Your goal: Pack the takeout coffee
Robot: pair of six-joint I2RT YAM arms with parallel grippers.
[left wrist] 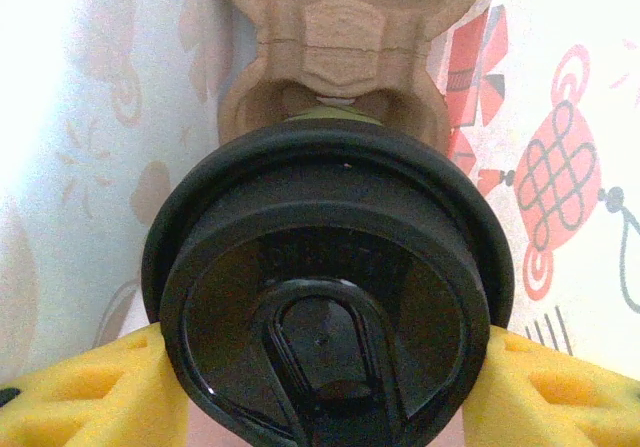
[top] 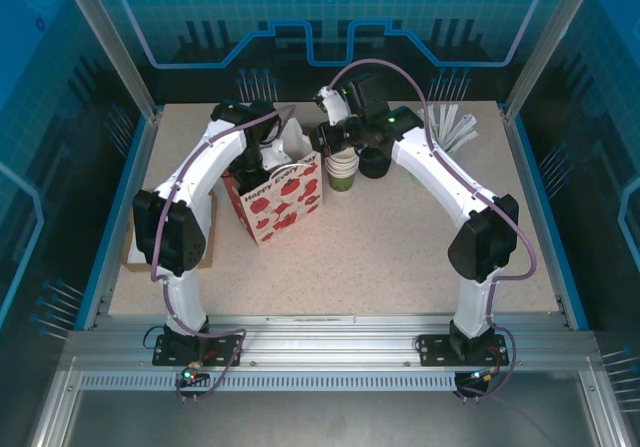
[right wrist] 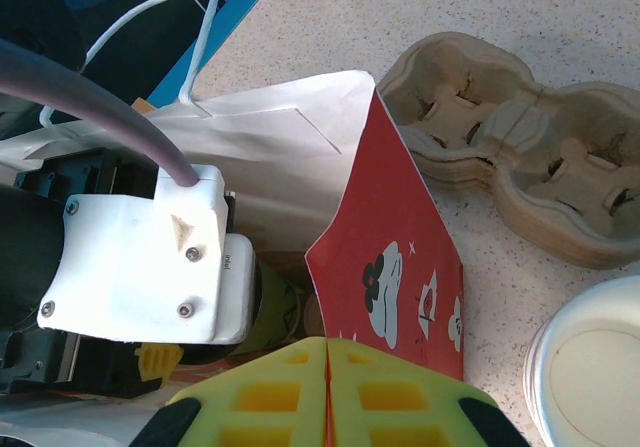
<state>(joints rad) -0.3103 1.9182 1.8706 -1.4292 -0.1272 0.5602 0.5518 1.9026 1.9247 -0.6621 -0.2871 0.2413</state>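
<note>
At 9 o'clock from the table's middle, a paper bag (top: 290,202), white with red prints, upright, mouth open. Inside it, the coffee cup (left wrist: 330,267): black lid facing the left wrist camera, a sliver of olive wall showing at the lid's 12 o'clock. Gripped at 3 and 9 o'clock by the yellow pads (left wrist: 95,392) of the left gripper (left wrist: 325,382), jaws partly spread and closed on the cup. Past the cup at 12 o'clock, a brown pulp carrier (left wrist: 345,37), also in the bag, flanked by white wall at 9 o'clock and red-printed wall at 3 o'clock; touching the cup or not, cannot tell. Right gripper (right wrist: 328,392) fully closed, fingertips (right wrist: 400,407) pressed flat together right at the edge of the bag's red panel; whether paper is pinched between them, cannot tell. On the table (top: 400,257) outside the bag, at 2 o'clock in the right wrist view, a stack of empty carriers (right wrist: 520,157); at 4 o'clock, a stack of lidless cups (right wrist: 590,367), white inside. From above, a holder of white sticks (top: 455,127) at 1 o'clock near the far edge. Table speckled beige, fenced by aluminium posts (top: 112,42) and blue panels (top: 330,27).
</note>
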